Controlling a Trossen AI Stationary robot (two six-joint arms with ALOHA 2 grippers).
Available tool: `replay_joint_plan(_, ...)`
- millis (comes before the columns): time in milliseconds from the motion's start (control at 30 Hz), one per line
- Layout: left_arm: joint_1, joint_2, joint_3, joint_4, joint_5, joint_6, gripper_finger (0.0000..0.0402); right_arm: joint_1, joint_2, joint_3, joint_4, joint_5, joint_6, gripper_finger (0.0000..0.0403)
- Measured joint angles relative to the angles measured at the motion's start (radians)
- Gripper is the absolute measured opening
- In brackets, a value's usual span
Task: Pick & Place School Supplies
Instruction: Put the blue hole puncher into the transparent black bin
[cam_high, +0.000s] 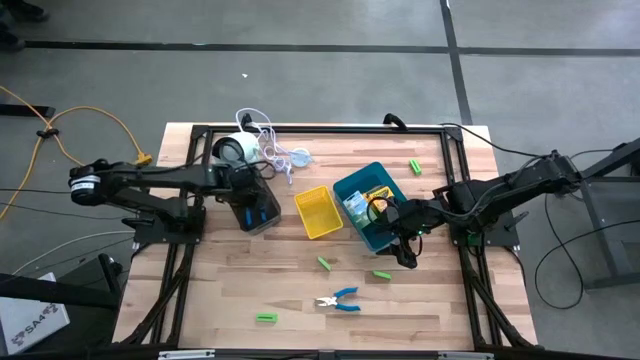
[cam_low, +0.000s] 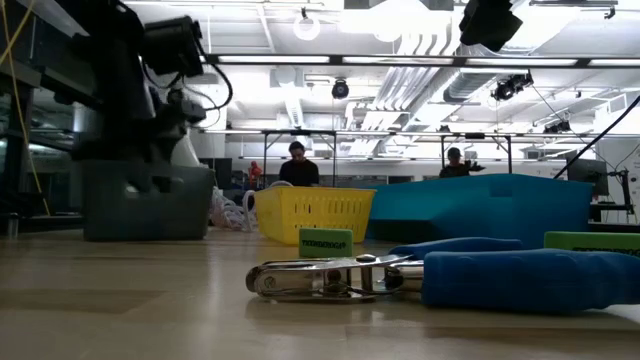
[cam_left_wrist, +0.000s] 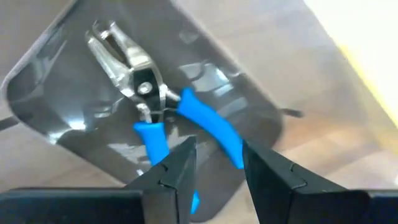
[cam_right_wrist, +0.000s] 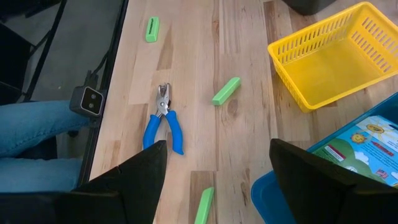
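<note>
- Left gripper (cam_left_wrist: 214, 165) hangs over the grey tray (cam_high: 257, 212) at the left of the tabletop (cam_high: 300, 300); fingers parted with a narrow gap, nothing pinched between them.
- One pair of blue-handled pliers (cam_left_wrist: 155, 106) lies flat inside the grey tray, directly below the left gripper — metal nose toward one corner, handles splayed.
- Right gripper (cam_right_wrist: 217, 180) is at the near right corner of the blue tray (cam_high: 350, 185), fingers spread wide, empty.
- Second pair of blue-handled pliers (cam_high: 340, 300) lies on the bare tabletop, near side, centre; not in any tray.
- Green blocks loose on the wood: one near-left (cam_high: 265, 318), one just near of the yellow tray (cam_high: 324, 263), one by the right gripper (cam_high: 381, 274), one far right (cam_high: 415, 166).
- Yellow tray (cam_high: 318, 212) sits between the grey and blue trays — looks empty in the right wrist view.
- Blue tray holds printed packs (cam_high: 358, 204).
- White round device (cam_high: 232, 150) with a white cord at the far left edge.
- Low view: two people in the room beyond the tabletop.
</note>
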Motion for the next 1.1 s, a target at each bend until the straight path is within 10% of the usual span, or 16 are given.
replay_joint_plan(600,-0.092,-0.232,0.018,0.089,0.123,0.097,0.0124,0.0,0.0,0.0,0.013,0.0,0.004,0.0275)
replay_joint_plan(1100,-0.508,-0.22,0.018,0.354,-0.139,0.096,0.0124,0.0,0.007,0.0,0.089,-0.004,0.023,0.0275)
